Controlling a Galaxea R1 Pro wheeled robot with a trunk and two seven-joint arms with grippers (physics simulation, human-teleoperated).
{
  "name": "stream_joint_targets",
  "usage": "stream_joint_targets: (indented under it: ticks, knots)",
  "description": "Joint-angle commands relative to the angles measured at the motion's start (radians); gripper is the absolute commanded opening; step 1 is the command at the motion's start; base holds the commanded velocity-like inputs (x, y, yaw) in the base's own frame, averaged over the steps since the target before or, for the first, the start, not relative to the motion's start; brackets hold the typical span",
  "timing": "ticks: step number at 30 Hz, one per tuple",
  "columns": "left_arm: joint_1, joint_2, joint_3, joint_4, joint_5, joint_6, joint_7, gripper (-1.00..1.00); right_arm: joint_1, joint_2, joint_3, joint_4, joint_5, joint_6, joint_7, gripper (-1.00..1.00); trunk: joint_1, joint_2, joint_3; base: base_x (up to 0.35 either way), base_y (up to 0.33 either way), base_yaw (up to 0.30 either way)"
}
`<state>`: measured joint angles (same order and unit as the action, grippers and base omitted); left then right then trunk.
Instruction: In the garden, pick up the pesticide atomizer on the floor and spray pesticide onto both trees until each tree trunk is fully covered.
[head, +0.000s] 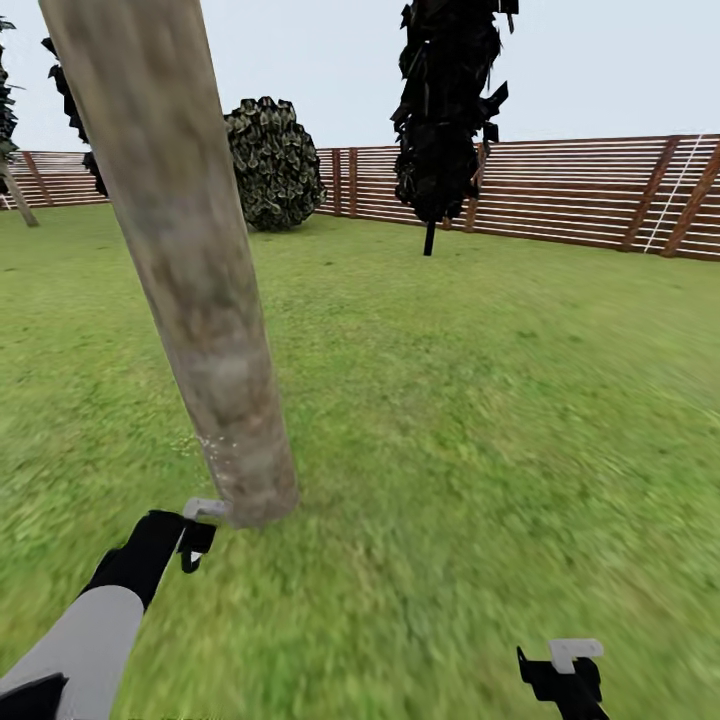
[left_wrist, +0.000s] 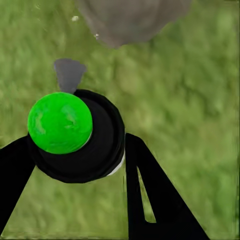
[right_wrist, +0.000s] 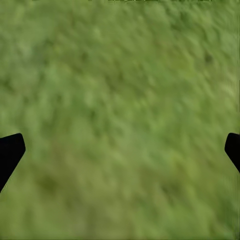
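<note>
Left pincer (left_wrist: 80, 150): clamped on pesticide atomizer (left_wrist: 75, 137), apparently green-capped, held just beside base of tree trunk (head: 190, 270). Right pincer (right_wrist: 120, 150): fingers spread wide, nothing between, over grass floor (head: 480, 430).

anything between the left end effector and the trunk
Almost nothing: in the head view the left end effector sits beside the trunk base. In the left wrist view, it grips the atomizer; only a strip of grass separates them.

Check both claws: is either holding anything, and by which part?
The left claw grips the atomizer round its dark body, below the green top, by the trunk. The right claw is open, holding nothing.
</note>
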<state>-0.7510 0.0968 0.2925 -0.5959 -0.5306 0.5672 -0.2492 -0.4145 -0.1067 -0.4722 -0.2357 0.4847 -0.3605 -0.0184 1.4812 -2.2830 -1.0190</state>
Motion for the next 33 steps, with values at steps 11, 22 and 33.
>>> stream_joint_targets:
  ticks: [11,22,33]
  knots:
    - [0.004,-0.002,0.105,0.131,0.069,-0.114,0.111,-1.00,0.000,-0.002,0.000,-0.001,0.000,0.000,-0.001,1.00,0.000,0.000,0.000,0.112,-0.025,0.158]
    - [0.004,-0.008,0.103,0.123,0.071,-0.142,0.134,-1.00,0.000,-0.002,0.000,-0.001,0.000,0.000,0.000,1.00,0.000,0.000,0.000,0.246,-0.129,0.001]
    - [0.069,-0.004,0.114,0.153,0.082,-0.150,0.225,-1.00,-0.001,0.001,0.000,0.000,0.000,0.000,-0.001,1.00,0.000,0.000,0.000,-0.073,-0.263,0.063]
